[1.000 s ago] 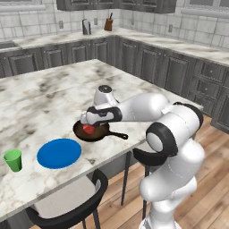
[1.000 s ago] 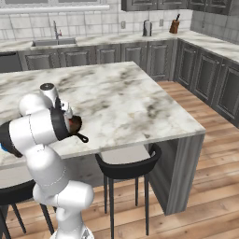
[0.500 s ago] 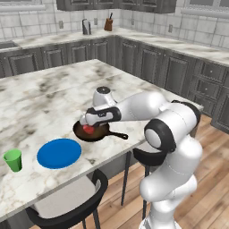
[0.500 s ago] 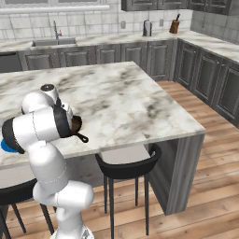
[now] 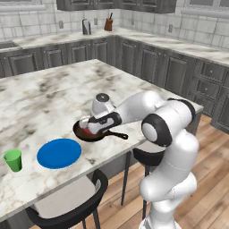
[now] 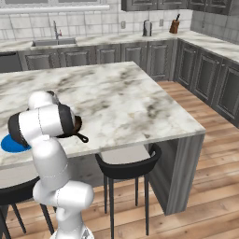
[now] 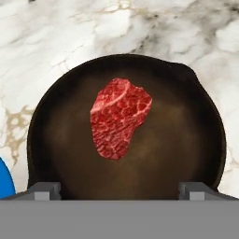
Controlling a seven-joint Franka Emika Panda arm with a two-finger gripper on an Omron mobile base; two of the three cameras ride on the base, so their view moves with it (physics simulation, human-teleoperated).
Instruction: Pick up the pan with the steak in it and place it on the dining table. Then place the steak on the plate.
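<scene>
Fingertips [image 7: 44,190] come first, two small grey tips at the near edge of the hand view, set far apart, so the gripper [image 7: 119,191] is spread wide with nothing between its tips. Just past them, right under the hand, lies the steak [image 7: 119,117]. It is a small red chunk, lying flat in the middle of the pan [image 7: 186,135]. It looks soft and light, and maybe a bit slippery, so it could bend or slide if squeezed hard. I think the best place to take it is across its narrow middle, with one tip on each long side. The pan looks stiff and heavy next to the meat, and it already sits on the dining table [image 7: 70,32], so it should stay put while the meat is lifted. Its handle [image 5: 117,134] sticks out to one side of the hand. Off to the other side, just beside the pan, waits the plate [image 5: 58,153], flat and blue. Beyond the plate stands a small green cup [image 5: 13,159].
</scene>
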